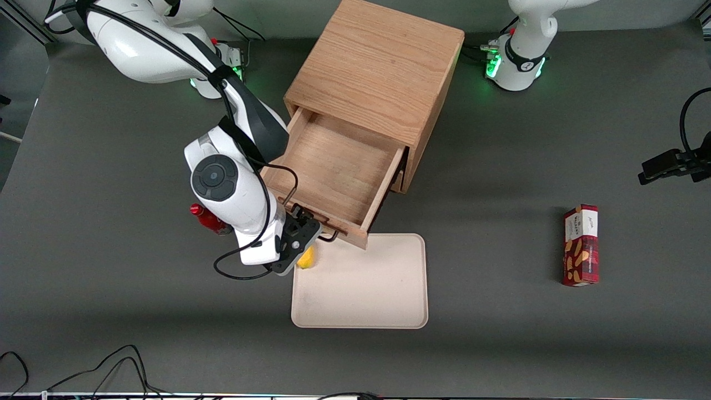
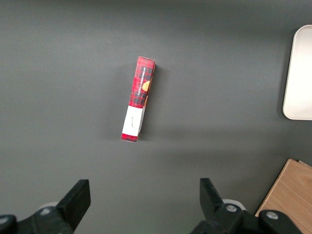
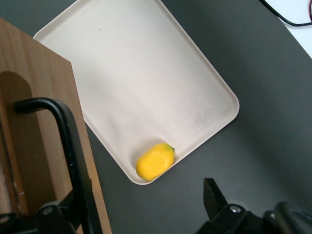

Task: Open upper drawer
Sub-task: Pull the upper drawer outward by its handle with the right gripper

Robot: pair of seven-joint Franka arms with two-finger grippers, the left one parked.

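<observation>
The oak cabinet (image 1: 377, 66) stands mid-table with its upper drawer (image 1: 333, 166) pulled far out, showing an empty wooden box. The drawer's front (image 3: 39, 97) carries the black wire handle (image 3: 68, 141), which also shows in the front view (image 1: 331, 235). My right gripper (image 1: 303, 236) hangs in front of the drawer front at the handle. It is open in the right wrist view (image 3: 141, 204). The handle bar runs close by one finger (image 3: 53, 214); the other finger (image 3: 214, 200) is well apart over the mat. The bottom drawer is hidden under the upper one.
A cream tray (image 1: 361, 289) lies in front of the drawer with a yellow fruit (image 3: 155, 162) in its corner under the gripper. A red bottle (image 1: 208, 219) lies beneath the working arm. A red snack box (image 1: 581, 244) lies toward the parked arm's end.
</observation>
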